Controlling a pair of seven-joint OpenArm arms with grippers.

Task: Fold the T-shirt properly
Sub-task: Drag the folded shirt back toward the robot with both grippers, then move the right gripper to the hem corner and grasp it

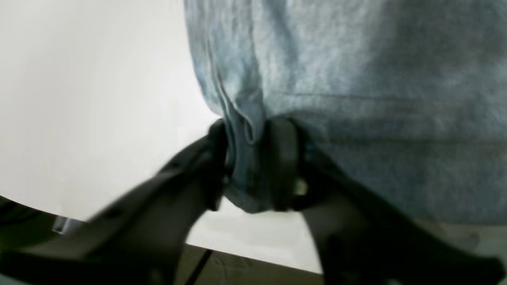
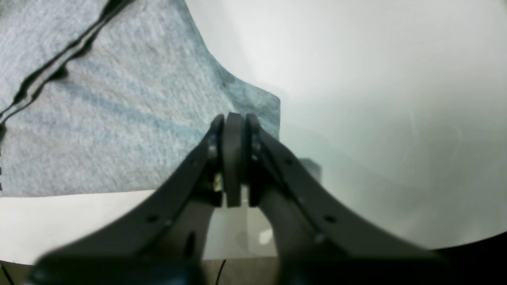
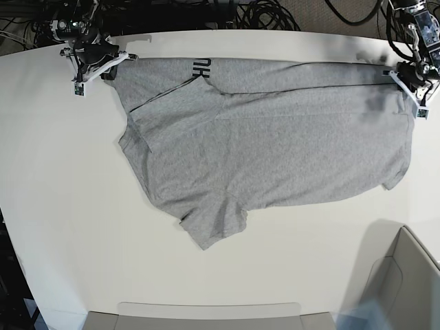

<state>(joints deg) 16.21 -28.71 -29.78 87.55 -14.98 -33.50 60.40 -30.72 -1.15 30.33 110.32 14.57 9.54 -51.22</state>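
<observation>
1. Left gripper (image 1: 245, 162): my wrist view shows its fingers (image 1: 279, 162) parted, with a bunched hem fold of the T-shirt (image 3: 275, 151) between them; I cannot tell whether they clamp it.
2. Right gripper (image 2: 233, 158): fingers (image 2: 233, 130) pressed together, a corner of the cloth pinched between them.
3. Arm pose: both reach in low over the far edge of the surface (image 3: 62, 206), one at each end of the cloth.
4. T-shirt: grey, spread flat across the white surface, top edge folded over.
5. Writing: black block letters at the fold, partly hidden, unreadable.
</observation>
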